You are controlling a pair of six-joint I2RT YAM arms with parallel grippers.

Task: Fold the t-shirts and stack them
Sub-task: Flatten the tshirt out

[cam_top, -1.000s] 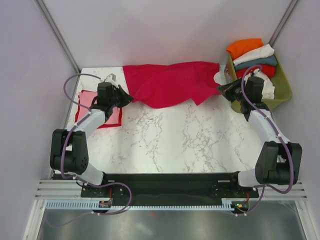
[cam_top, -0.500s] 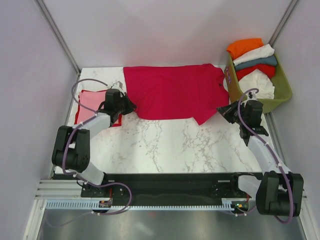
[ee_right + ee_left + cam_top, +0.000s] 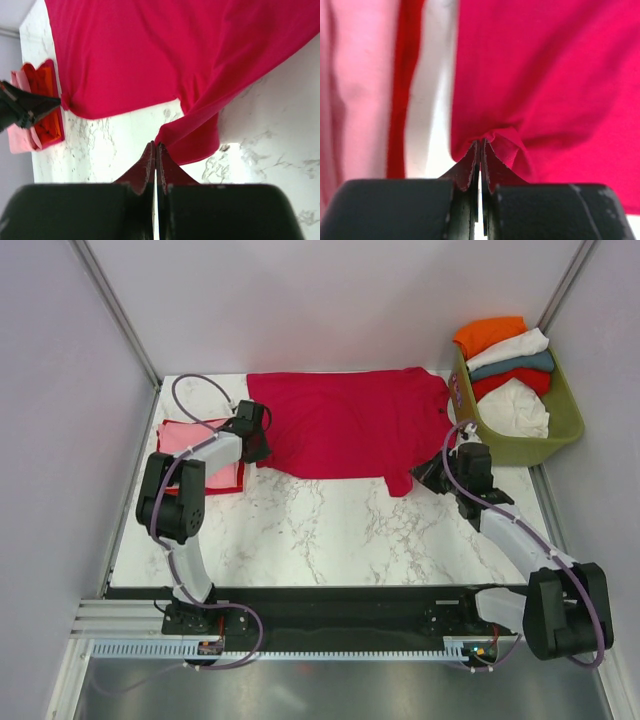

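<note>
At the far left of the white marble table (image 3: 330, 530) lies a folded pink t-shirt (image 3: 185, 438), resting on a folded red garment (image 3: 228, 476) whose edges show around it. Just to the right of this pile, the left gripper (image 3: 262, 448) sits low over the table at the left edge of the crimson t-shirt (image 3: 345, 425). In the left wrist view its fingers are clamped together on a small puckered fold of the crimson cloth (image 3: 530, 75) at the near left corner, with the pink shirt (image 3: 355, 90) and a strip of bare marble beside it. The crimson t-shirt lies spread mostly flat across the far half of the table, reaching from beside the pink pile almost to the basket, its neckline toward the right. At its near right corner a flap of cloth points toward the right gripper (image 3: 420, 478). The right wrist view shows those fingers pressed closed on the tip of that flap (image 3: 190, 135), which rises well off the marble. At the far right corner stands an olive-green plastic basket (image 3: 565, 425), heaped with folded shirts: an orange t-shirt (image 3: 490, 335) at the back, then a white t-shirt (image 3: 510, 348), a teal t-shirt (image 3: 515, 365), a red one and more white cloth (image 3: 515, 410) at the front.
</note>
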